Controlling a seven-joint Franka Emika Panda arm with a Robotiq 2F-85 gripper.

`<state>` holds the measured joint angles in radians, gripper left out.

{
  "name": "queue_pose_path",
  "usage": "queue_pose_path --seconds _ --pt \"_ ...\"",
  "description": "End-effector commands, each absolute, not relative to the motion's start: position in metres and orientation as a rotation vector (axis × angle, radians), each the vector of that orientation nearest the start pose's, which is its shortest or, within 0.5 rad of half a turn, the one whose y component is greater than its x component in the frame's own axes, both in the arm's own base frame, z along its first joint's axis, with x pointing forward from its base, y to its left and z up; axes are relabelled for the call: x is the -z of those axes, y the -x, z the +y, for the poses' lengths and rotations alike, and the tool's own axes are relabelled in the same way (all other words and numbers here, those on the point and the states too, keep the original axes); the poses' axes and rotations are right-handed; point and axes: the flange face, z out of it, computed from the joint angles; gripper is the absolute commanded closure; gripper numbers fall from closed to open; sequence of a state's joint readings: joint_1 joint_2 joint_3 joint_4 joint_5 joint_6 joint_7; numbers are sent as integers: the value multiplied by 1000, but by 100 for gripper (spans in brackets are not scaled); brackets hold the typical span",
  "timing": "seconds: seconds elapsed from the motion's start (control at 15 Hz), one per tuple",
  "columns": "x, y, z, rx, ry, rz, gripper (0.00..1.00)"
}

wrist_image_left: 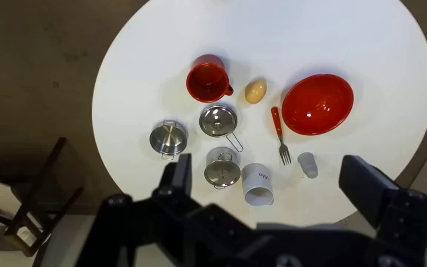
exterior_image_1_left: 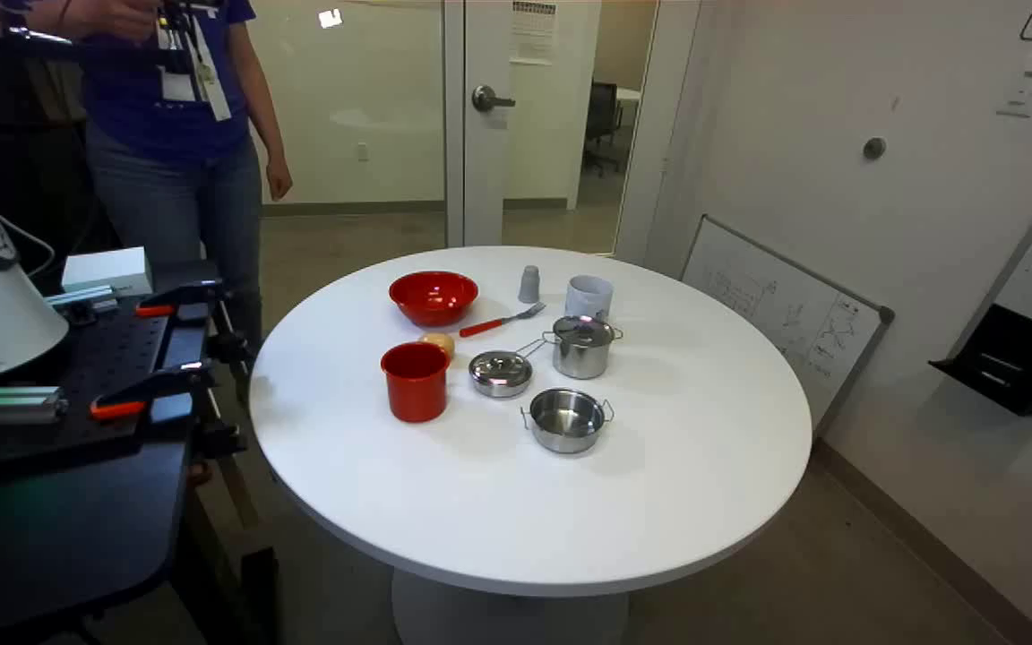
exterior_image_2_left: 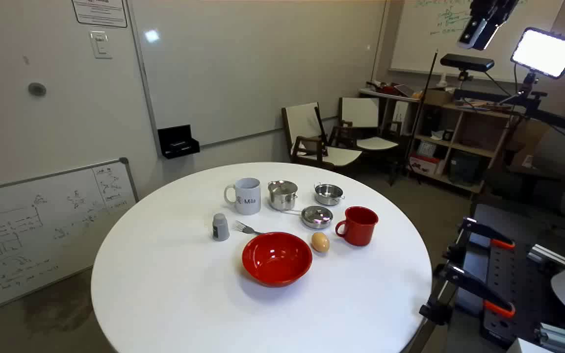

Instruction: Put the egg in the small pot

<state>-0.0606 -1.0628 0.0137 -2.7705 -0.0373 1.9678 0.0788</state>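
Note:
The egg is tan and lies on the white table between the red cup and the red bowl. It shows fully in an exterior view and is partly hidden behind the red cup in an exterior view. The small pot is a low, open steel vessel with two wire handles. It stands upright and looks empty, and it shows in both exterior views. My gripper is wide open, with nothing between its fingers. It hangs high above the table, as an exterior view shows.
On the table stand a red cup, a red bowl, a lidded steel pan with a wire handle, a taller lidded steel pot, a white mug and a grey shaker. A red-handled fork lies beside the bowl.

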Motion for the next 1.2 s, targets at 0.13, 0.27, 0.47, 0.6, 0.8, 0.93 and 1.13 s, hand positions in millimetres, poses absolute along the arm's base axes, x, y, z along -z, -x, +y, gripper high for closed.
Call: queue_pose_path --seconds 0.13,0.27,0.47,0.6,0.8,0.93,1.13 --pt "-499 -275 -14 402 3165 220 0" --pt "-492 -285 -13 395 3182 263 0" --pt "-476 -304 -7 409 3208 340 0" --pt "-458 -319 -1 392 3230 349 0" --pt "-421 -335 8 275 3227 296 0" --pt "-393 -343 14 169 3190 236 0" --pt "-356 -360 30 74 3156 147 0"
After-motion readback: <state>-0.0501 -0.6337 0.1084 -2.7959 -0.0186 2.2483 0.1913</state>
